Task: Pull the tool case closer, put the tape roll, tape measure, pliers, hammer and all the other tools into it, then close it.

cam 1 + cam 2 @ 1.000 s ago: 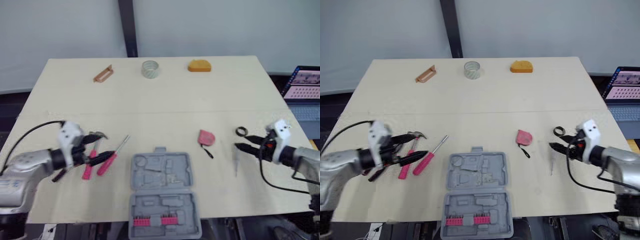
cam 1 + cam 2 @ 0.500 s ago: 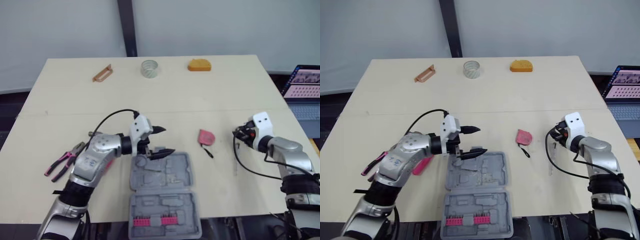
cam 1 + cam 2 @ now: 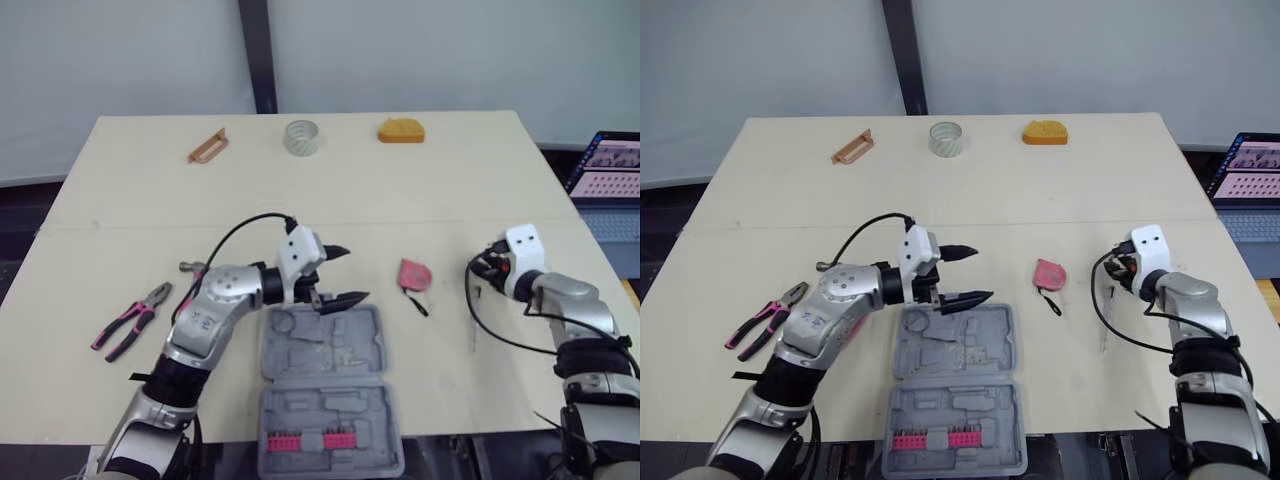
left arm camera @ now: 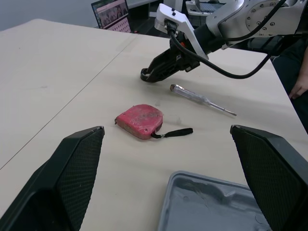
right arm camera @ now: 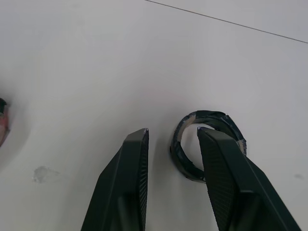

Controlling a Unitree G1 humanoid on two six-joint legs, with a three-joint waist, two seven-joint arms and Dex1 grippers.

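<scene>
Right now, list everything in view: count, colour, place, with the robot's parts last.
table: one, pale wood, under everything
tool case: one, grey, open, front centre
tape measure: one, pink, right of case
black tape roll: one, black, at right gripper
screwdriver: one, clear handle, beside right gripper
pliers: one, pink-black, left side
hammer: one, metal head showing by left arm
clear tape roll: one, clear, far edge centre
orange block: one, orange, far edge right
brown bracket: one, brown, far edge left
laptop: one, dark, beyond right edge
left gripper: one, black, open over case
right gripper: one, black, open at black tape roll
</scene>
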